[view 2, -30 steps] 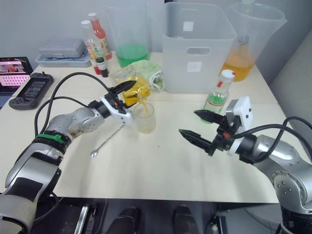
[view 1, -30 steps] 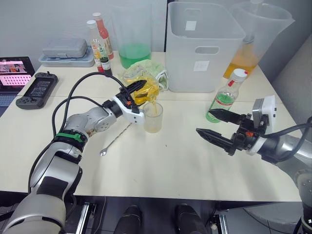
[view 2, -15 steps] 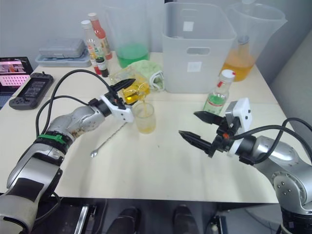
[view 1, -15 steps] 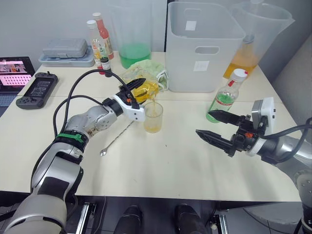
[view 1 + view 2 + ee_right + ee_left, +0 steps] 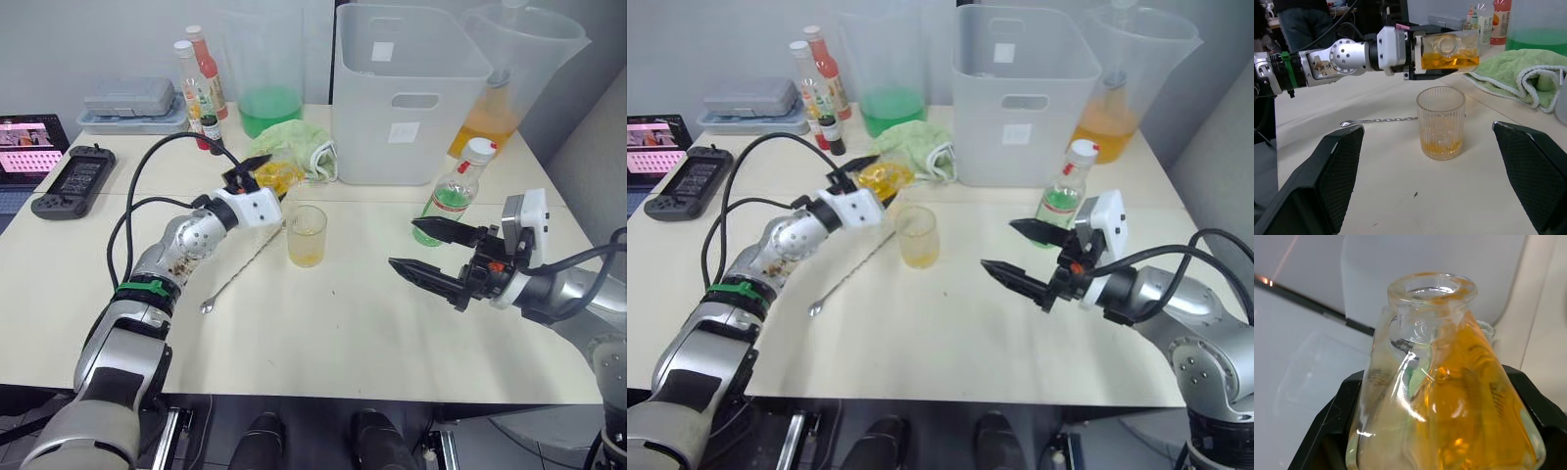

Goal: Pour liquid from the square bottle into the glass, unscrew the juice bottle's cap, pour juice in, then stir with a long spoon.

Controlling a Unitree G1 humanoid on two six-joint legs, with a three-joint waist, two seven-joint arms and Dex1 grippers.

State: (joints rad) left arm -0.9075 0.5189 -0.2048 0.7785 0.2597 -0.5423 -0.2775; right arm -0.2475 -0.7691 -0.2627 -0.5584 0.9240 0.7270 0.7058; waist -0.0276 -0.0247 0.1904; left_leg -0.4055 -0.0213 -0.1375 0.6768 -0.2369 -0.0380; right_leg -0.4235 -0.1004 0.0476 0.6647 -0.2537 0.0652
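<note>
Legible text: none. Items bearing markings too small or blurred to read:

- Slim clear plastic juice bottle with green liquid (image 5: 453,201): red-and-white label, wording unreadable.
- Large translucent grey plastic bin (image 5: 409,93): two small white stickers, one on its front wall and one on its back wall, no characters discernible.
- Two tall sauce bottles, both white-capped (image 5: 190,84): printed labels, wording unreadable.
- Small dark bottle with red band (image 5: 213,133): label unreadable.
- Laptop screen with pink display (image 5: 27,135): on-screen content indistinct.
</note>
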